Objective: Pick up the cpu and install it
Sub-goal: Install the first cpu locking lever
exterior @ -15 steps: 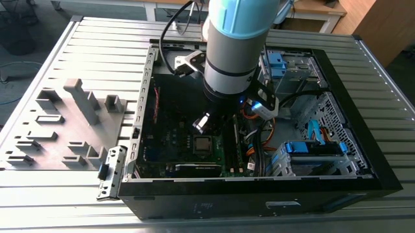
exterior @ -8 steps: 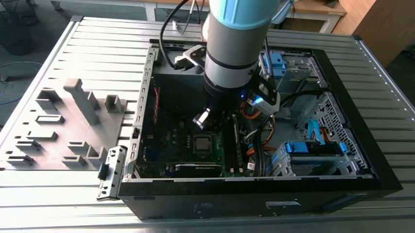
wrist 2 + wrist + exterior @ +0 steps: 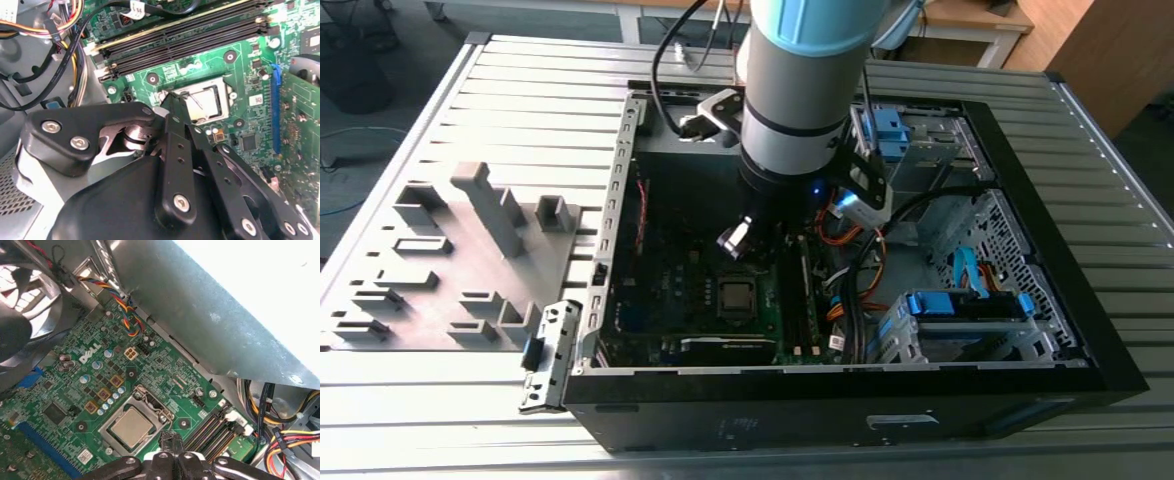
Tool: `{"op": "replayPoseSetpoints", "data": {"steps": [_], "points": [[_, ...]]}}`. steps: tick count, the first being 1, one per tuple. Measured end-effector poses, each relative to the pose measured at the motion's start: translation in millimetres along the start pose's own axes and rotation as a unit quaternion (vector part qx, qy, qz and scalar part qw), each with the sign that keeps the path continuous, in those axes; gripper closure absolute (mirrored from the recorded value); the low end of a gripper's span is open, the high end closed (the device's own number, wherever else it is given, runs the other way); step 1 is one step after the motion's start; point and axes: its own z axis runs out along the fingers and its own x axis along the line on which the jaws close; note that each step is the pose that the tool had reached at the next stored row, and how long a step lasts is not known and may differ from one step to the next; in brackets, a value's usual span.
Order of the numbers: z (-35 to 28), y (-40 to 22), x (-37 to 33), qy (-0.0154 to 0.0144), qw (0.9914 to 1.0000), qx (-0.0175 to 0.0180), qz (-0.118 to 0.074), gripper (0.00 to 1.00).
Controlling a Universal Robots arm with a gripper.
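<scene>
The cpu [image 3: 131, 427] is a small square chip with a silver-grey top, lying flat in its socket on the green motherboard [image 3: 75, 385] inside the open computer case [image 3: 1067, 330]. It also shows in the exterior view [image 3: 736, 296] and in the second wrist view [image 3: 202, 102]. My gripper [image 3: 170, 439] hangs a little above the board, beside the socket edge that faces the memory slots. Its black fingers meet at one narrow tip [image 3: 167, 100] with nothing between them. In the exterior view the gripper [image 3: 747, 250] is just above the cpu.
Black memory slots [image 3: 185, 40] run along one side of the socket. Bundled coloured cables [image 3: 280, 440], a fan [image 3: 25, 305] and the grey case wall [image 3: 210, 315] surround the board. Drive cages with blue latches [image 3: 961, 310] fill the exterior view's right. A grey parts fixture [image 3: 454, 250] lies left of the case.
</scene>
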Motion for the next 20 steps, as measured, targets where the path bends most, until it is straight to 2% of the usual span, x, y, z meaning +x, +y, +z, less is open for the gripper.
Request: {"op": "replayPoseSetpoints", "data": {"steps": [7,20], "points": [[10.8,0.1,0.1,0.0012,1.0,0.0013,-0.001,0.89],[11.3,0.1,0.1,0.0012,1.0,0.0013,-0.001,0.89]]}}
